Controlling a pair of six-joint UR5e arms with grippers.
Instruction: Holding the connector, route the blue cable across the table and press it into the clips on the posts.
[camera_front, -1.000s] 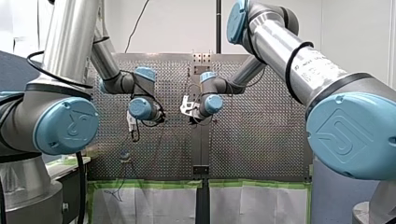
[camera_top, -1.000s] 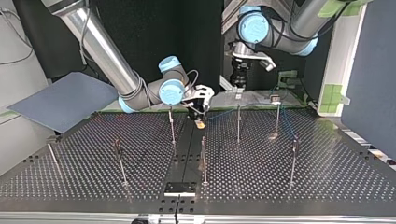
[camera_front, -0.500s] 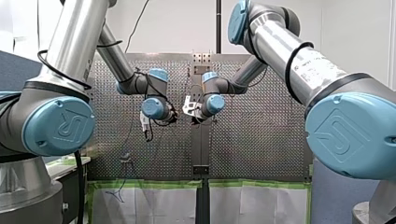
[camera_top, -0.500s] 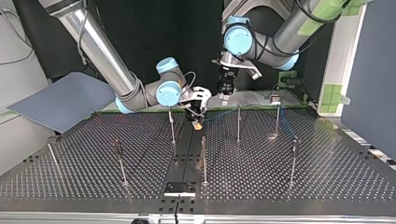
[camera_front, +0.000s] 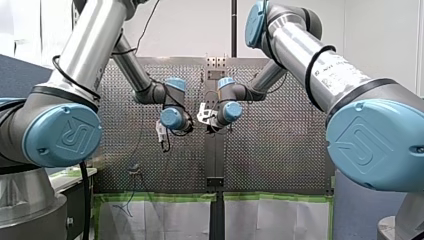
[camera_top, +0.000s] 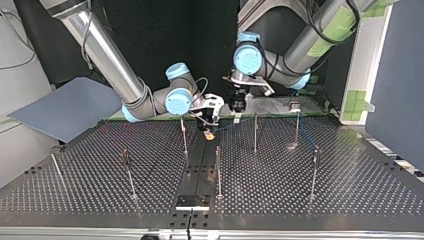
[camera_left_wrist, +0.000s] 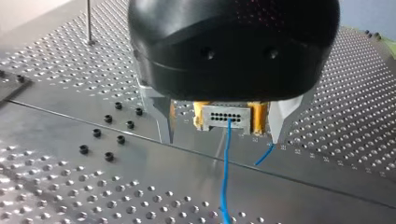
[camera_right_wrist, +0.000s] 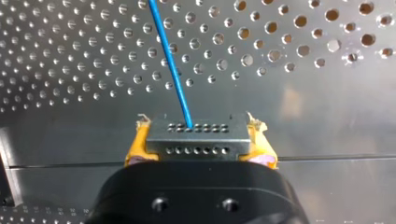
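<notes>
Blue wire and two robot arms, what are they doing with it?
My right arm holds a grey connector shut in its yellow-padded jaws, low over the perforated table. The blue cable runs out of that connector. My left arm hovers close by, facing the connector, with its metal jaws open and holding nothing. Thin posts stand on the table for the cable. Whether it sits in any clip yet is too small to tell.

The perforated grey metal table (camera_right_wrist: 327, 116) looks brushed and dully shiny; above it, the thin blue cable (camera_right_wrist: 170, 65) is smooth plastic, the grey connector block (camera_right_wrist: 196, 137) matt.
</notes>
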